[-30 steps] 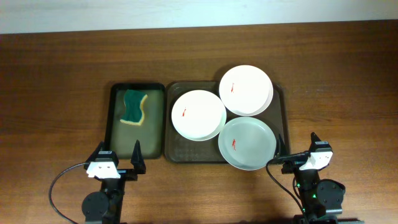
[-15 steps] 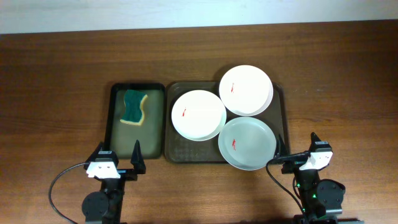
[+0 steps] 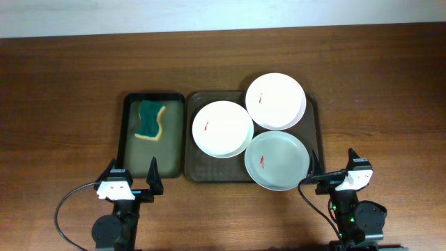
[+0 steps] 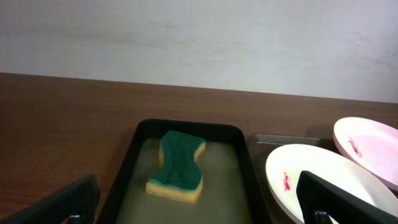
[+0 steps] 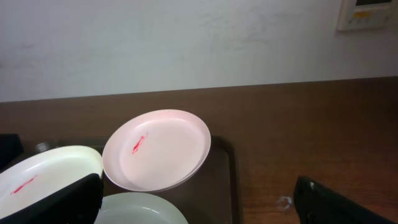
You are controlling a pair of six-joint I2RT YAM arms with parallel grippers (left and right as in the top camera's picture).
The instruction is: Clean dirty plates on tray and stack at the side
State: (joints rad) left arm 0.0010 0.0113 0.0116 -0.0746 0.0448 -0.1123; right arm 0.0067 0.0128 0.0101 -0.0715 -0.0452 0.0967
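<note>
Three white plates lie on the dark brown tray [image 3: 197, 164]: a left plate [image 3: 222, 128], a back right plate [image 3: 276, 100] and a front right plate [image 3: 277, 160]. Each has a small red smear. The back right plate overlaps the other two. My left gripper [image 3: 130, 177] is open and empty, in front of the black tray. My right gripper [image 3: 334, 165] is open and empty, by the brown tray's front right corner. In the left wrist view the left plate [image 4: 311, 177] shows at right. In the right wrist view the back plate [image 5: 158, 148] sits ahead.
A smaller black tray [image 3: 129, 155] with a grey-green bottom stands left of the brown tray. A green and yellow sponge [image 3: 150, 119] lies in its far part, also in the left wrist view [image 4: 178, 166]. Bare wooden table [image 3: 376, 104] surrounds both trays.
</note>
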